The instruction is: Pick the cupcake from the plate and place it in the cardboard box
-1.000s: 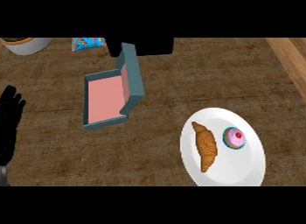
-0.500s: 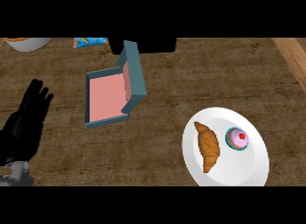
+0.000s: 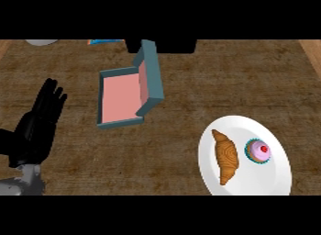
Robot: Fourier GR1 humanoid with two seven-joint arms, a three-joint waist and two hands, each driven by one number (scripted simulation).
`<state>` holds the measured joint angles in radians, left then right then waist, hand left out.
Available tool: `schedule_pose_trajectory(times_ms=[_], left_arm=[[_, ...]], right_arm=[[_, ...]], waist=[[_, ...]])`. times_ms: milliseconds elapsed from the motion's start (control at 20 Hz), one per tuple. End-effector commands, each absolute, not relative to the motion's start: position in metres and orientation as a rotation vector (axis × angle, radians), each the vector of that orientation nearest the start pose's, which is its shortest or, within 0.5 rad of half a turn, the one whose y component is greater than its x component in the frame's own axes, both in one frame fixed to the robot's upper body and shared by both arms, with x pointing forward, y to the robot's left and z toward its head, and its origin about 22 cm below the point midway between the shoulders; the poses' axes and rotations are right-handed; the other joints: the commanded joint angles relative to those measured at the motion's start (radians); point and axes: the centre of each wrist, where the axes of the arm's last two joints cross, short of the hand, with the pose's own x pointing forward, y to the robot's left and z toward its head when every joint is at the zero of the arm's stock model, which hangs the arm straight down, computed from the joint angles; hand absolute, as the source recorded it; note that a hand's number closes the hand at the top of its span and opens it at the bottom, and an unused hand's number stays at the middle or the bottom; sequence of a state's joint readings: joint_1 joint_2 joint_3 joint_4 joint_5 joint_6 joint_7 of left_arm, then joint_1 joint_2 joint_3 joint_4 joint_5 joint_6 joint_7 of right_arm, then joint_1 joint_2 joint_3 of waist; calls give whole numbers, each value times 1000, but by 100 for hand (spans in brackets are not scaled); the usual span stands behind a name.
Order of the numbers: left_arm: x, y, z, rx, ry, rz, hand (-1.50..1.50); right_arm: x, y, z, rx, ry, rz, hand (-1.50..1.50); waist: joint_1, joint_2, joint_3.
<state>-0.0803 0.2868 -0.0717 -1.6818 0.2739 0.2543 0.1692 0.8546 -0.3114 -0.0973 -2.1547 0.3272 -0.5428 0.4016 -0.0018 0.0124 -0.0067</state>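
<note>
Head view: the black left hand (image 3: 38, 124) has come further in from the left edge over the last second and now stands left of the teal cardboard box with the pink inside (image 3: 120, 97), near it but not touching. Its fingers are straight, pointing up the view and slightly spread, and they hold nothing. The right hand, which a second ago showed at the right edge, well to the right of the box, is now out of sight.

The pink-frosted cupcake in a teal wrapper (image 3: 260, 151) has not shifted. It sits on the round white plate (image 3: 278, 172), below and to the right of the box and well apart from it. The golden-brown croissant (image 3: 226, 156) lies on the side of the cupcake nearer the box. The box lies open, its lid raised on the side away from the left hand, and nothing is inside.

For the task, I judge the pick not yet begun. The only hand in view is across the box from the cupcake, so a reach to the plate is still needed.
</note>
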Motion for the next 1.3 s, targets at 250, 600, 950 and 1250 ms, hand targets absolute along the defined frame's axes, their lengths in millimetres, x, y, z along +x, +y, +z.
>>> schedule_pose_trajectory(times_ms=[250,600,950,1250], left_arm=[[261,248,46,63,-1557,86,0],[260,233,58,59,-1548,108,0],[266,265,69,79,-1545,103,0],[268,262,56,49,-1547,85,0]], right_arm=[[73,-279,142,-912,-933,-124,-150],[122,-268,157,-885,-920,-98,-150],[145,-265,159,-863,-821,-99,-150],[170,-245,119,-828,-818,-82,-150]], waist=[[21,-3,4],[14,-10,5],[9,-12,5],[4,-11,6]])
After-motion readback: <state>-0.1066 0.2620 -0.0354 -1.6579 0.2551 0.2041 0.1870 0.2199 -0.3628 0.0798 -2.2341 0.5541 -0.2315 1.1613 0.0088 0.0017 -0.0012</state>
